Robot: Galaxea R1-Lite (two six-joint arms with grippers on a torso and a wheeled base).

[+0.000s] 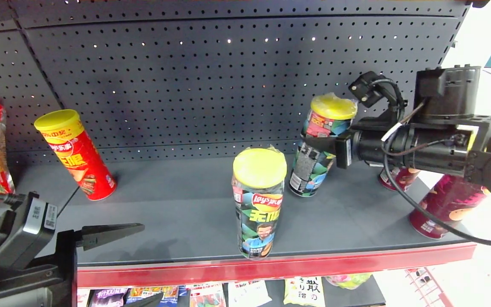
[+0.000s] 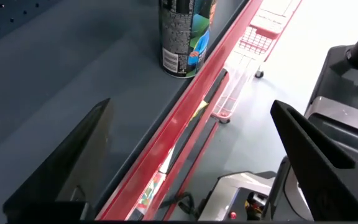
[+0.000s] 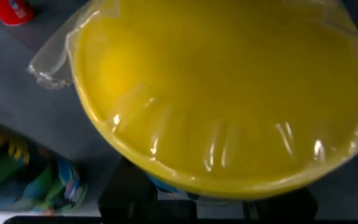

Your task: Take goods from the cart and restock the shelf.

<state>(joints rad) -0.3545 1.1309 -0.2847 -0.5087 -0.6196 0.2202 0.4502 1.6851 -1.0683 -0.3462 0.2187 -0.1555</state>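
The right gripper (image 1: 316,145) clamps the tilted can (image 1: 309,170), at one o'clock from the front can (image 1: 258,200) — let go leaning, it could topple onto it; the left gripper (image 2: 191,109) gapes empty.

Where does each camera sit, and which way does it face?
Head view: on the head, facing forward and down at the shelf; left gripper low, right gripper clamping the tilted can.
Left wrist view: on that wrist, facing along the shelf's red front edge toward the upright can; open jaws frame it.
Right wrist view: on that wrist, facing the tilted can's yellow lid close up; dark jaws beside it.
Shared: upright can in head and left wrist views; yellow lid in head and right wrist views.
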